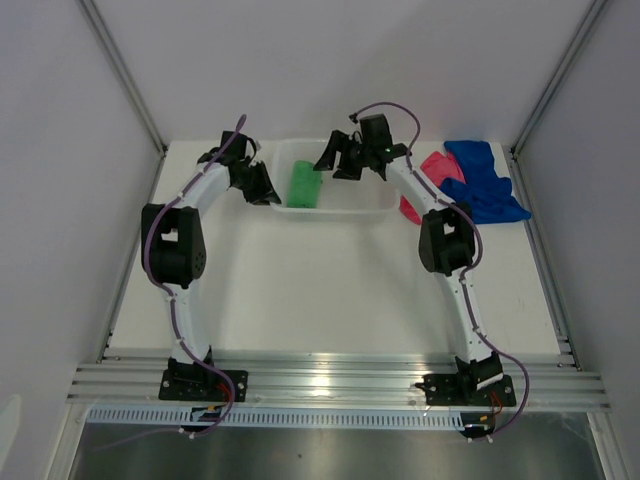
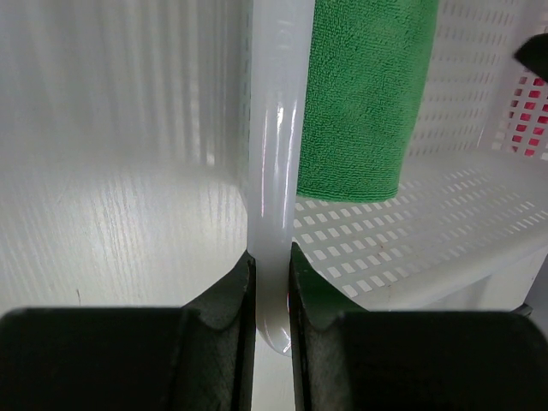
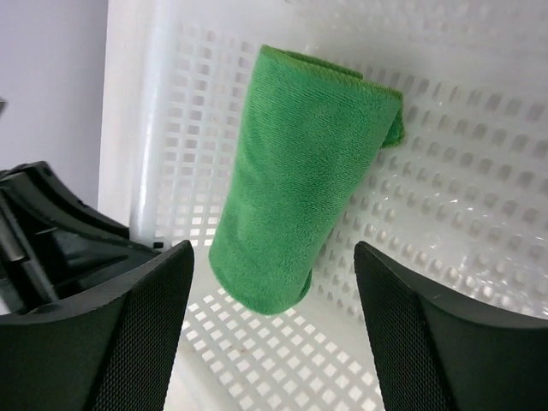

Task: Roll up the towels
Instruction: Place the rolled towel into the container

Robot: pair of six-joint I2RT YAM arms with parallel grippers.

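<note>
left gripper (image 2: 272, 261) is clamping onto the rim of the white basket (image 2: 278, 128). right gripper (image 3: 274, 265) is hanging over the basket, jaws apart, with the rolled green towel (image 3: 300, 171) lying inside. pink towel (image 1: 437, 168) and blue towel (image 1: 485, 180) are sitting just right of the basket.

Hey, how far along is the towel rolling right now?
Done: the green towel lies rolled in the white basket. In hand: the left gripper is clamped on the basket's wall, and the right gripper hangs open over the roll, holding nothing. Left: the pink towel and the blue towel lie loose on the table beside the basket, not yet rolled.
</note>
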